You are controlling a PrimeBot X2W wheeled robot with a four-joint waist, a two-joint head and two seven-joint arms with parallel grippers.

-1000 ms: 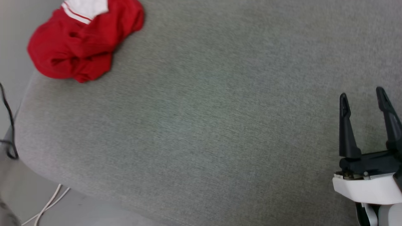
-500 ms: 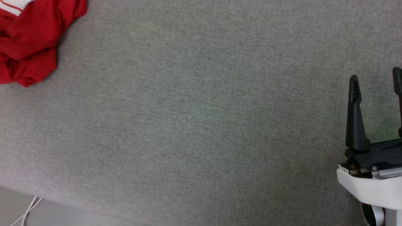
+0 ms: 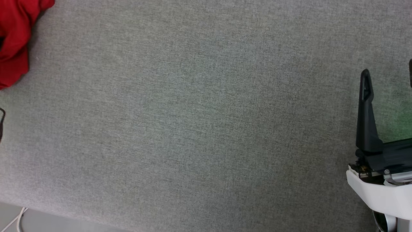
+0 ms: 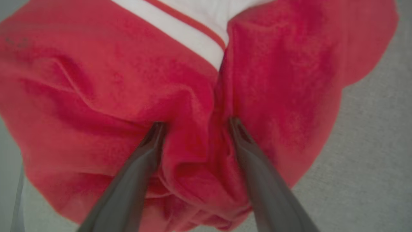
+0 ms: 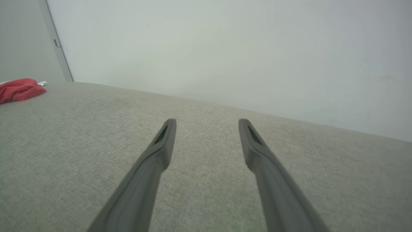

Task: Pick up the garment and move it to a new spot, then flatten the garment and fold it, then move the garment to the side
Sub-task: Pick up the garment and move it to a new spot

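Two open fingers (image 4: 140, 167) of our left hand (image 4: 195, 124) straddle a thin shirt (image 4: 96, 80) fold that could slip out.

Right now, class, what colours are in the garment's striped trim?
The trim is white with a thin red stripe; the left wrist view shows it best.
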